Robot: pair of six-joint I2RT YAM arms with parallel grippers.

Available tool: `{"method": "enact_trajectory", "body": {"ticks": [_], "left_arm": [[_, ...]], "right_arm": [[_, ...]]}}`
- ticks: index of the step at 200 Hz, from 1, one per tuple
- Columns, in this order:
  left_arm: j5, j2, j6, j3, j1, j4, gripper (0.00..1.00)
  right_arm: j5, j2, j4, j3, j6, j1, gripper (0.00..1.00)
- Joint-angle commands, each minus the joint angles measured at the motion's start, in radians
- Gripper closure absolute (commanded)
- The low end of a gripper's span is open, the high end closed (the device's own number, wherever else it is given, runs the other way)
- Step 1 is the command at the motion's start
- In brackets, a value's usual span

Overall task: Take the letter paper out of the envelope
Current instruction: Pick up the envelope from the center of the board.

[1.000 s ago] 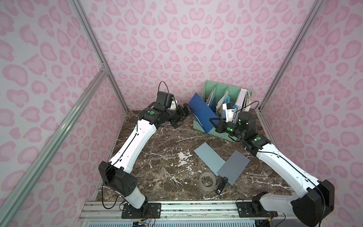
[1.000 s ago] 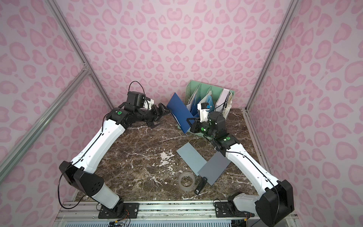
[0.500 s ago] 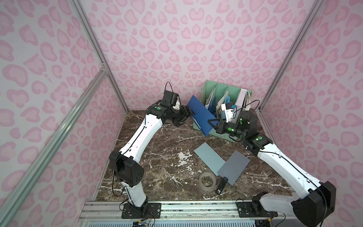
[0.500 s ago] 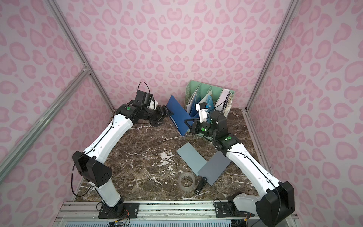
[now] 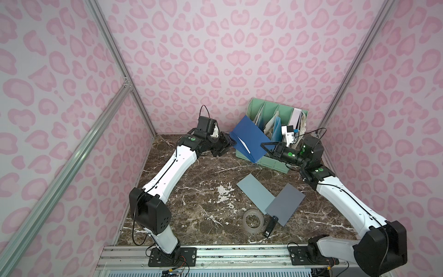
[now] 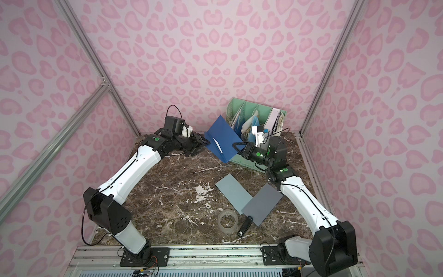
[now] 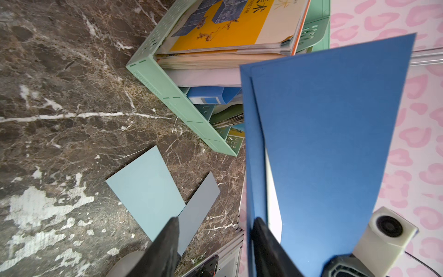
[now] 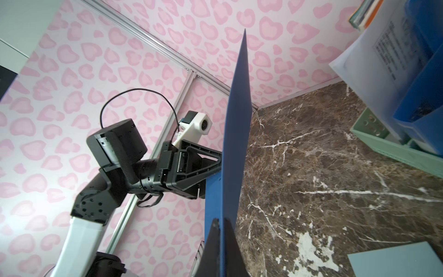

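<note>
A blue envelope [image 5: 251,141] [image 6: 224,140] hangs tilted in the air above the back of the table, in front of the file rack. My right gripper [image 5: 265,146] [image 8: 221,227] is shut on its lower right edge. A white sliver of letter paper [image 5: 243,144] [image 7: 272,191] shows in the envelope's open side. My left gripper [image 5: 230,144] [image 7: 213,230] is at that open side with its jaws apart. One of its fingers [image 7: 262,237] lies against the envelope's edge beside the paper. The paper is not gripped.
A mint green file rack [image 5: 272,163] full of books and folders stands at the back right, right behind the envelope. Two grey sheets [image 5: 255,194] [image 5: 285,203], a clear tape roll [image 5: 253,220] and a black stapler [image 5: 269,226] lie on the marble table.
My left arm has moved down a little at the envelope's open side and its jaws have narrowed. The right gripper has turned the envelope, so that its open side shows more to the top cameras.
</note>
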Motion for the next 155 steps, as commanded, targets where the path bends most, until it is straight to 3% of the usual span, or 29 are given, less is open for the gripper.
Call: {"method": "enact_trajectory", "body": {"ticks": [1, 45, 84, 119, 136, 155], "left_arm": [[0.013, -0.007, -0.008, -0.007, 0.001, 0.091, 0.5], [0.028, -0.057, -0.073, -0.132, 0.012, 0.334, 0.55], [0.052, -0.053, -0.101, -0.147, 0.014, 0.437, 0.58], [0.056, -0.052, -0.151, -0.19, 0.014, 0.569, 0.69], [0.037, -0.063, -0.167, -0.197, 0.014, 0.585, 0.85], [0.028, -0.076, -0.166, -0.203, 0.014, 0.599, 0.88]], "right_arm": [[-0.072, 0.008, 0.119, 0.007, 0.15, -0.011, 1.0], [-0.094, 0.006, 0.163, -0.007, 0.284, -0.037, 1.0], [-0.098, 0.007, 0.238, -0.03, 0.412, -0.04, 1.0], [-0.096, 0.024, 0.309, -0.036, 0.518, -0.043, 1.0], [-0.093, 0.027, 0.311, -0.032, 0.537, -0.046, 1.0], [-0.086, 0.025, 0.336, -0.043, 0.566, -0.047, 1.0]]}}
